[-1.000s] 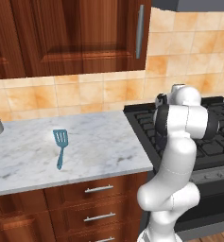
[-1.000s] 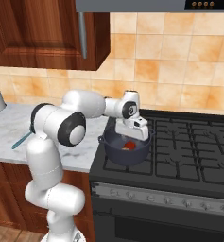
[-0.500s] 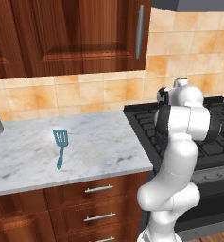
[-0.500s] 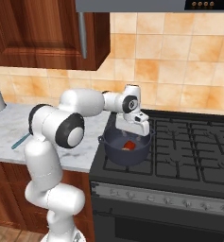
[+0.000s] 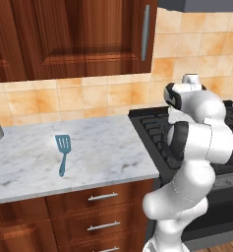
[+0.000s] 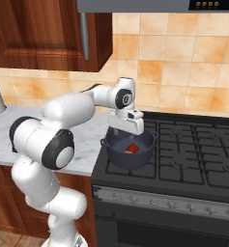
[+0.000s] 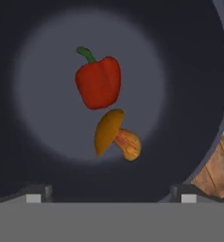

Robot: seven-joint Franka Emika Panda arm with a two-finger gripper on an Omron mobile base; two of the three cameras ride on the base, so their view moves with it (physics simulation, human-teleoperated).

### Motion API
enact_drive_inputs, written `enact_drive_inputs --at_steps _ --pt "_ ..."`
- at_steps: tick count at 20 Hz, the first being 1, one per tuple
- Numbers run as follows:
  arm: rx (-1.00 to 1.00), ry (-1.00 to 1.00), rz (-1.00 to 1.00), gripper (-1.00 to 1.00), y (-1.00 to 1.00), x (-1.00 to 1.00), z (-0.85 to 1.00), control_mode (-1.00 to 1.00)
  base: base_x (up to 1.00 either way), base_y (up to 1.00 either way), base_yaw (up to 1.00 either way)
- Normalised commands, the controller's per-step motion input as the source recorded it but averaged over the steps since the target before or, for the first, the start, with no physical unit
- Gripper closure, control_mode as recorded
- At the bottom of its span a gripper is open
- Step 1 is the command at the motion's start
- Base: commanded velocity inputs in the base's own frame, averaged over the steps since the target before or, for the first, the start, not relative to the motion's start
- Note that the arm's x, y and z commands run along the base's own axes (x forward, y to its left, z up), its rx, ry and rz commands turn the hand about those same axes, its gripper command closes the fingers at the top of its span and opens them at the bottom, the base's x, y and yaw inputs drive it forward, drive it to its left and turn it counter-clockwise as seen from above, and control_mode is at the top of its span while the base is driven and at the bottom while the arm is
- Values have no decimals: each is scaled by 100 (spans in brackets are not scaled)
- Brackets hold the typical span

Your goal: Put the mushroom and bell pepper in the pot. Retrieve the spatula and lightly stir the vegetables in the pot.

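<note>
Bell pepper (image 7: pixel 98 81) and mushroom (image 7: pixel 115 135) lying touching mid-frame inside pot (image 6: pixel 129 149); gripper (image 7: pixel 108 193) hanging above, fingers spread wide, holding nothing; spatula (image 5: pixel 63 151) lying left on counter (image 5: pixel 108 152).

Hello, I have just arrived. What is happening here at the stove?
The robot's hand hangs over the pot on the stove, fingers apart and holding nothing. The bell pepper and the mushroom lie side by side on the pot's bottom. The spatula lies untouched on the marble counter, so the stirring is not yet begun.
</note>
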Motion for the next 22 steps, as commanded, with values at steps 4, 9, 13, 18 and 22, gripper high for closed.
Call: enact_drive_inputs --at_steps 4,9,13,18,22 --pt "-3 -30 0 -100 83 -62 30 -100 0 0 0" --pt "-1 -30 -4 -100 100 -39 20 -100 0 0 0" --pt "0 -2 1 -100 100 -28 26 -100 0 0 0" --pt "0 -7 10 -100 99 -31 23 -100 0 0 0" --pt "-2 -8 19 -100 97 -16 21 -100 0 0 0"
